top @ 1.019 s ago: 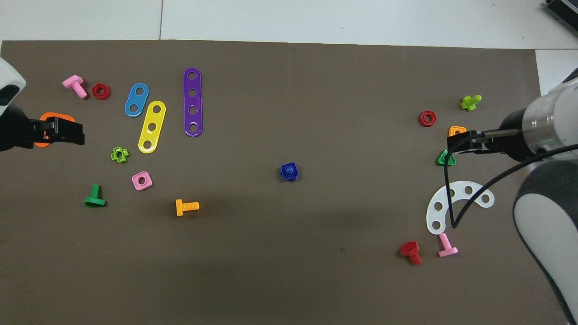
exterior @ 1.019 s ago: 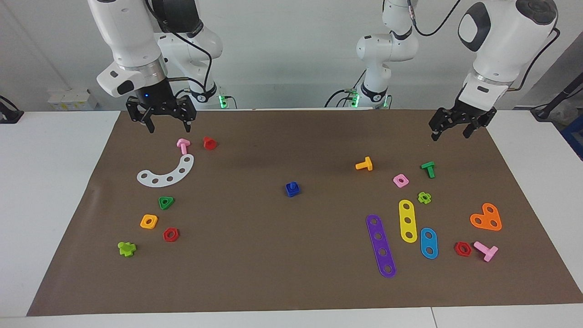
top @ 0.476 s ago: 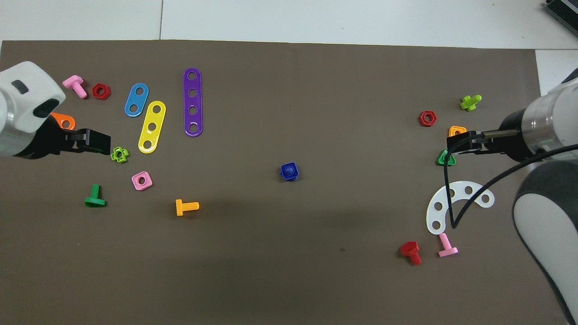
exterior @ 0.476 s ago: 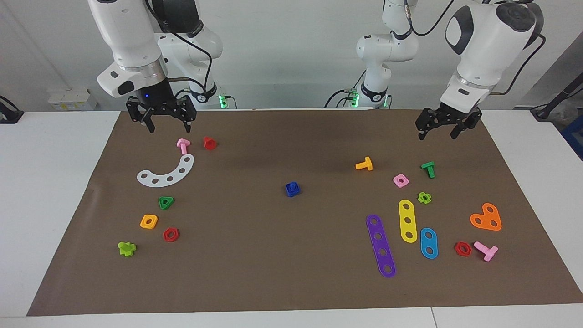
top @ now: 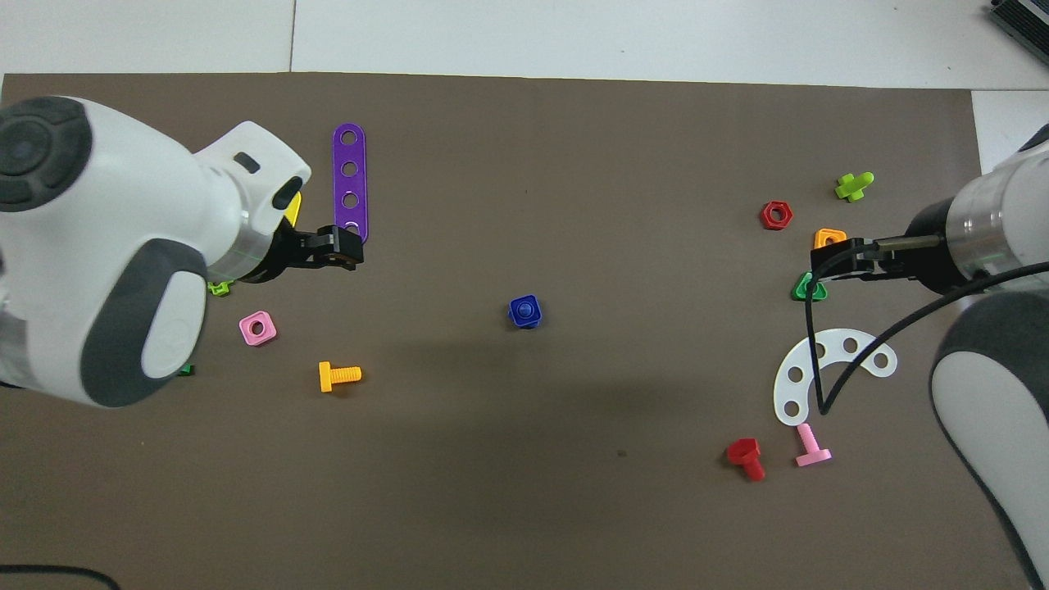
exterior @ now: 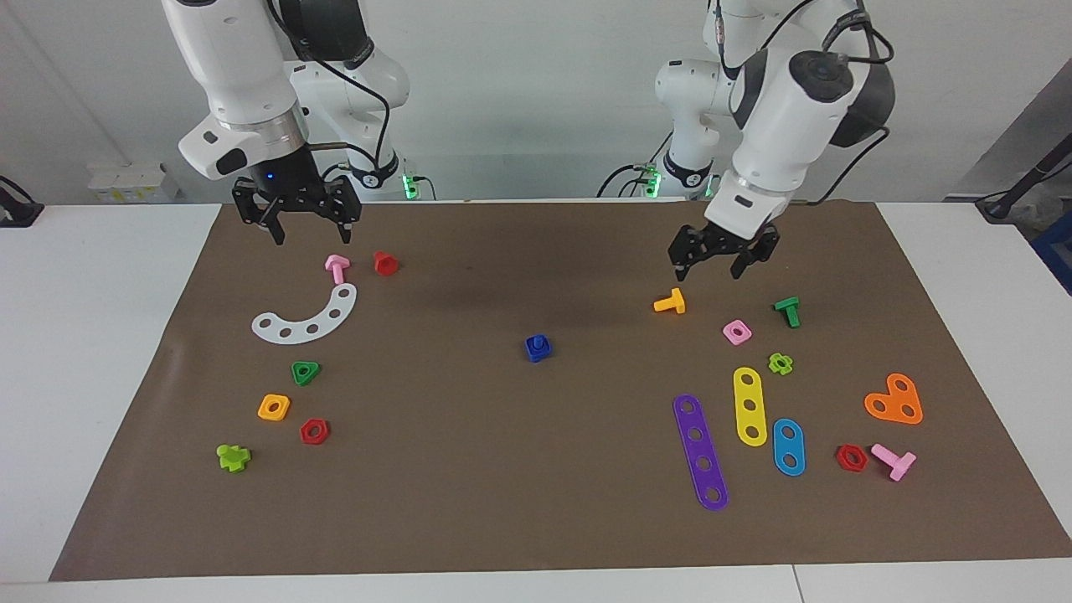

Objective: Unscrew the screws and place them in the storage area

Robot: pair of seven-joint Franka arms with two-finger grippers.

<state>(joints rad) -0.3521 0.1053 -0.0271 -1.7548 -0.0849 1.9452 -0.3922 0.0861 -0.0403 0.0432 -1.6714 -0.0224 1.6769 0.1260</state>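
Right gripper point(exterior: 307, 238): fingers apart, holding nothing, raised over the mat by the green triangle nut.
Left gripper point(exterior: 710, 270): fingers apart, holding nothing, up in the air by the purple strip.
Blue screw point(exterior: 538, 347): mid-mat, seated in a blue square nut.
Storage area point(exterior: 285, 368): white curved strip point(exterior: 306, 317), nuts, bolts, toward the right arm's end.

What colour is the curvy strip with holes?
White; the curved strip shows best in the facing view.
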